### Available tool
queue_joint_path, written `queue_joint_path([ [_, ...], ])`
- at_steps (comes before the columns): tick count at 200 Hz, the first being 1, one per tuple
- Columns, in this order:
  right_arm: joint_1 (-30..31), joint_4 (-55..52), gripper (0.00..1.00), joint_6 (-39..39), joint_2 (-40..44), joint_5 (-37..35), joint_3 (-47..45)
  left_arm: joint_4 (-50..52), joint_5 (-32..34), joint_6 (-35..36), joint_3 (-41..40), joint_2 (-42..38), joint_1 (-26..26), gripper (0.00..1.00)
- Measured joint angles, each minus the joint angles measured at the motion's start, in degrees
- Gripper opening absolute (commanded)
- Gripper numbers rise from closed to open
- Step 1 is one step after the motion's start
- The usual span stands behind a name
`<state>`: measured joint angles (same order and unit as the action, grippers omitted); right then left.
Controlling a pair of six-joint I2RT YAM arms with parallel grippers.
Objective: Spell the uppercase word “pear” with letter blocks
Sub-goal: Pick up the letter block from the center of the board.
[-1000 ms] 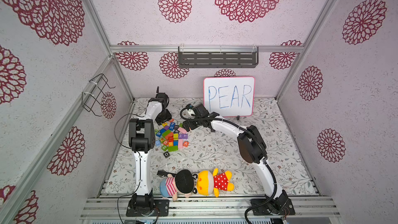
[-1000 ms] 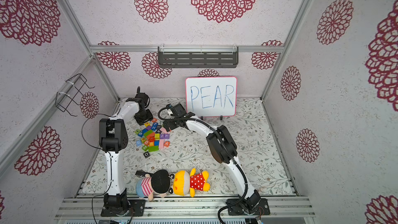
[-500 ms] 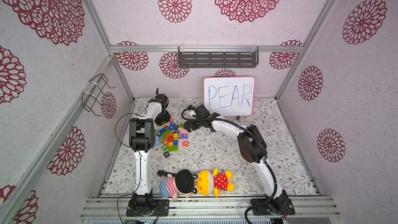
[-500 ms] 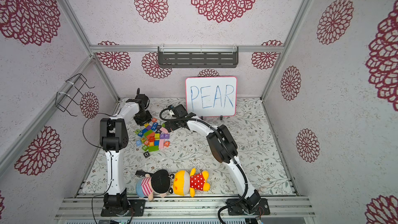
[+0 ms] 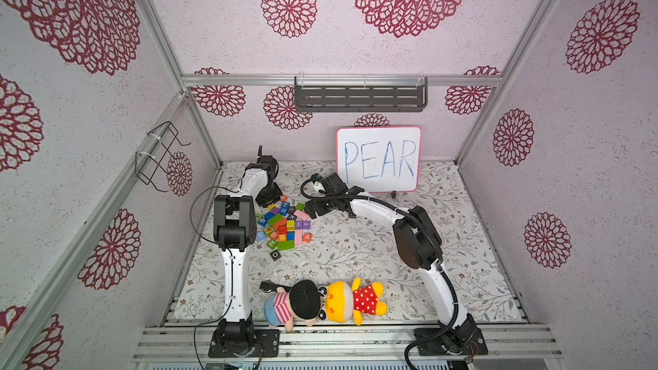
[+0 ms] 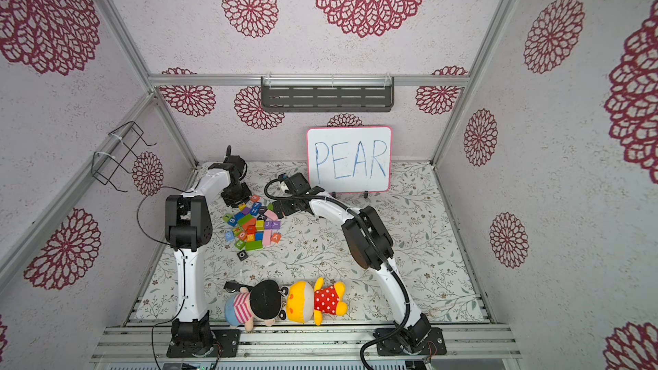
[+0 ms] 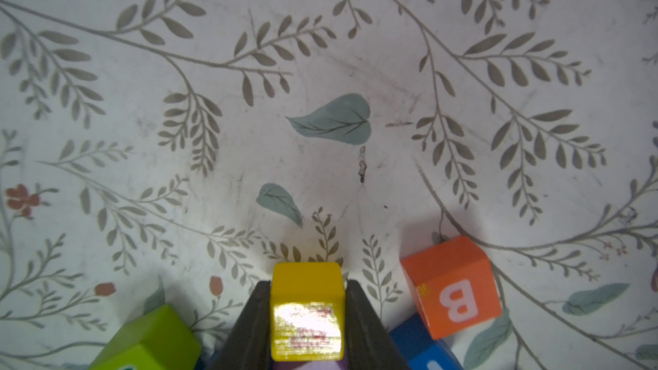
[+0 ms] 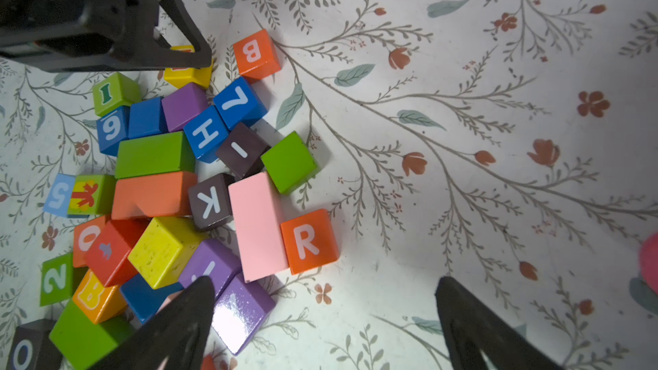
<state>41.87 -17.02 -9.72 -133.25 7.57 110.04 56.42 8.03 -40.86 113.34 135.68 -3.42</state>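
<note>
Letter blocks [image 5: 285, 224] are lying in a loose heap on the table [image 5: 391, 254], left of centre and toward the far side; none is standing yet in a row before the whiteboard [image 5: 378, 159].

Hazards, largest first.
(a) Both arms are crowding one heap: the left arm [image 5: 233, 222], in lifting, is risking a knock against the right arm [image 5: 377, 208], which is ending just beside it.
(b) The heap is lying packed: a purple block [image 8: 185, 105] is sitting right against the yellow block [image 7: 307, 315]. A skewed lift is likely to be dragging neighbours and scattering letters wanted later, such as the R block [image 8: 309, 240], lying against a pink block [image 8: 257, 226] at the heap's edge.
(c) The yellow block is being pinched by two sides only, near the fingertips, so it is liable to be twisting or slipping. Glare is washing out its red print, so reading it as the E is a judgement.

Pose. Left arm is reaching far, elbow raised, wrist folding down over the heap's far-left corner. The left gripper [image 7: 308, 284] is clamping the yellow block; whether that block is clear of the table cannot be told. Right arm is stretching from the near right toward the heap's right side. The right gripper [image 8: 324, 282] is hovering low, jaws spread wide, holding nothing.
</note>
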Motion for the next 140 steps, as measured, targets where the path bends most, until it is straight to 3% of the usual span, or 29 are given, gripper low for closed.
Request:
queue_joint_path([
  [43,0.0,0.6,0.99,-0.5,7.8,-1.7,-8.4,-1.0,-1.1,-2.1,-6.0,-6.1,-4.2,0.17],
  [91,-1.6,6.2,0.99,-2.1,26.5,-4.0,-28.3,-0.6,-1.3,-5.1,-4.9,-11.5,-16.5,0.17],
  [140,-3.3,11.0,0.99,-4.9,37.7,-6.5,-48.4,-0.1,-1.0,-5.0,-4.7,-11.9,-23.5,0.18],
])
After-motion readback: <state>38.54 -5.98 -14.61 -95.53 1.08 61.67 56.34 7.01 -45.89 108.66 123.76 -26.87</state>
